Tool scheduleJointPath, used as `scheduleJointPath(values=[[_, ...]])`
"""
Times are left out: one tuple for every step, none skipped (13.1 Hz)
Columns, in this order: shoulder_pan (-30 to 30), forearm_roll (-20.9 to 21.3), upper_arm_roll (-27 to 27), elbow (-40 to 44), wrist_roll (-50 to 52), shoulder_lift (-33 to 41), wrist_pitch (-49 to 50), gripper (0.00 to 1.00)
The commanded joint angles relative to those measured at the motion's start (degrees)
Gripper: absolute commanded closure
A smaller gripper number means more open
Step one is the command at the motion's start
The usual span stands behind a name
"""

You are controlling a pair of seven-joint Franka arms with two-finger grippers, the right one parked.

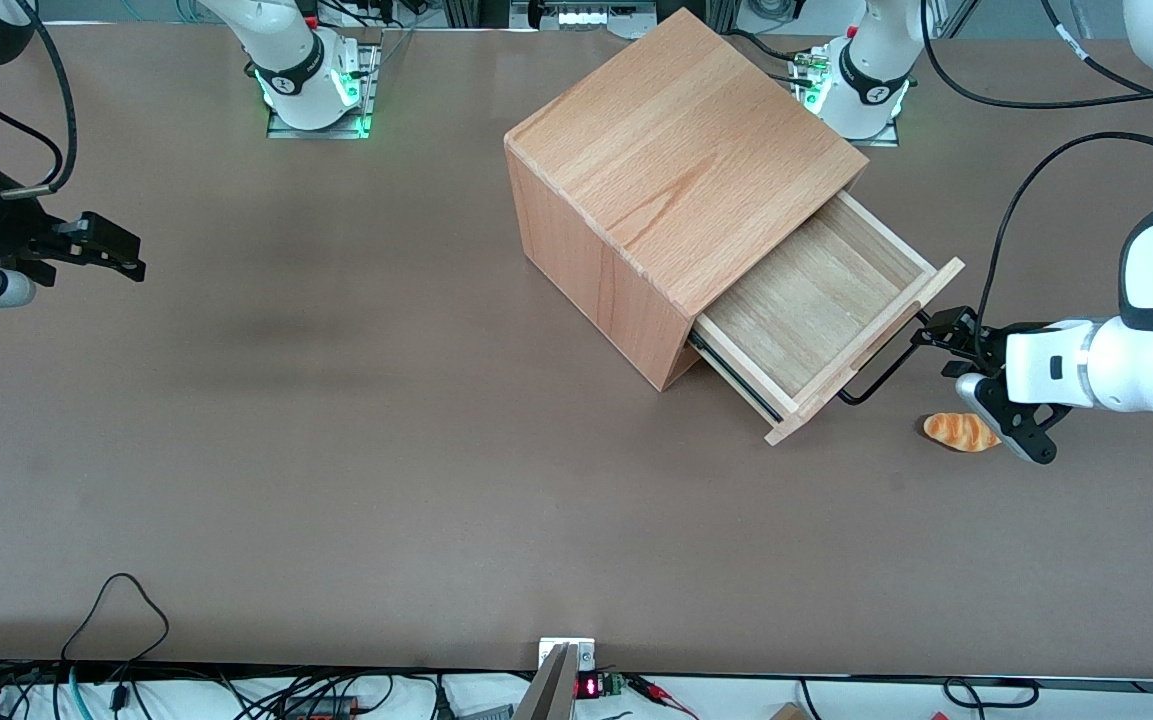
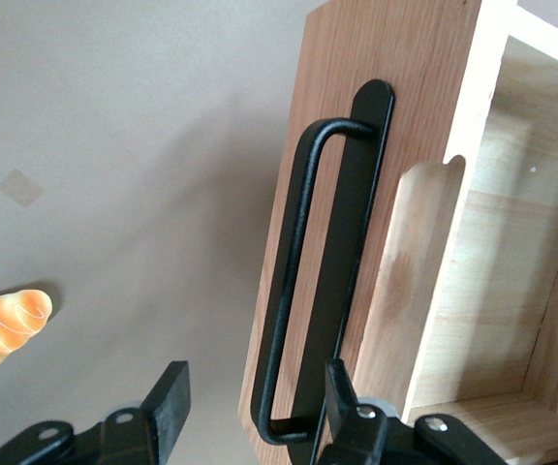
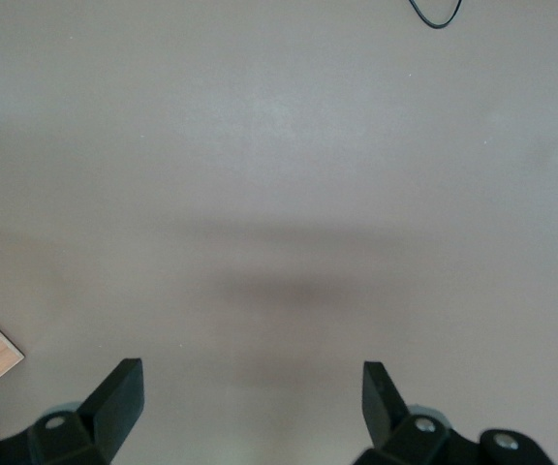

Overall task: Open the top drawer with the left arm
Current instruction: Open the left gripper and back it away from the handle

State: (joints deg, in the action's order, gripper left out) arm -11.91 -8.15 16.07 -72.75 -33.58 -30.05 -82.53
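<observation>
- Broadly, wide matte brown table (image 1: 336,450), carrying everything below.
- Plain light beech-wood cube cabinet (image 1: 676,150), set askew on the table toward the working arm's end, farther from the front camera than the table's middle.
- Bulky white rounded left arm (image 1: 1136,360) with dark grey joint caps and a black cable, reaching in high over the table from the working arm's end toward the cabinet's front.
- Shallow light beech-wood top drawer (image 1: 806,300) with a flat front panel (image 2: 405,116), standing well out of the cabinet, bare wooden floor open to view, nothing visible inside.
- Thin black U-shaped wire handle (image 1: 881,372) on the drawer's front panel; in the wrist view its bar (image 2: 294,281) stands off a black backing strip.
- Small black two-finger gripper (image 1: 956,360) directly in front of the drawer panel, at one end of the handle; jaws partly open, one finger to each side of the handle's end (image 2: 255,412), with one finger (image 2: 342,402) overlapping the black backing strip, nothing clamped.
- Small orange-and-white striped bread roll (image 1: 958,432), lying on the table just beside the gripper, nearer the front camera than the drawer's handle; seen also in the wrist view (image 2: 3,329).
</observation>
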Motion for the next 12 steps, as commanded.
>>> scheduleJointPath(values=[[-0.2, 0.1, -0.2, 3.9, 1.7, -0.4, 1.1, 0.34], [-0.3, 0.1, -0.8, 4.5, 2.0, -0.4, 1.0, 0.34], [-0.3, 0.1, -2.2, 5.8, 2.1, -0.4, 0.9, 0.34], [-0.2, 0.3, -2.7, 6.6, 2.6, -0.4, 0.8, 0.34], [-0.3, 1.2, -2.8, 7.5, 3.5, -0.4, 0.7, 0.34], [-0.3, 2.3, -3.4, 8.7, 6.8, -0.4, 0.7, 0.33], [-0.2, 3.6, -3.8, 9.4, 10.3, -0.4, 0.7, 0.32], [-0.1, 4.5, -4.3, 9.5, 13.7, -0.4, 0.7, 0.27], [-0.3, 5.5, -4.6, 10.2, 16.5, -0.4, 0.5, 0.21], [-0.4, 6.0, -4.7, 10.4, 17.7, -0.1, 0.5, 0.03], [-0.4, 6.6, -5.1, 10.4, 18.1, 1.1, 0.5, 0.0], [-0.5, 7.1, -6.1, 10.5, 19.3, 1.9, 0.5, 0.0]])
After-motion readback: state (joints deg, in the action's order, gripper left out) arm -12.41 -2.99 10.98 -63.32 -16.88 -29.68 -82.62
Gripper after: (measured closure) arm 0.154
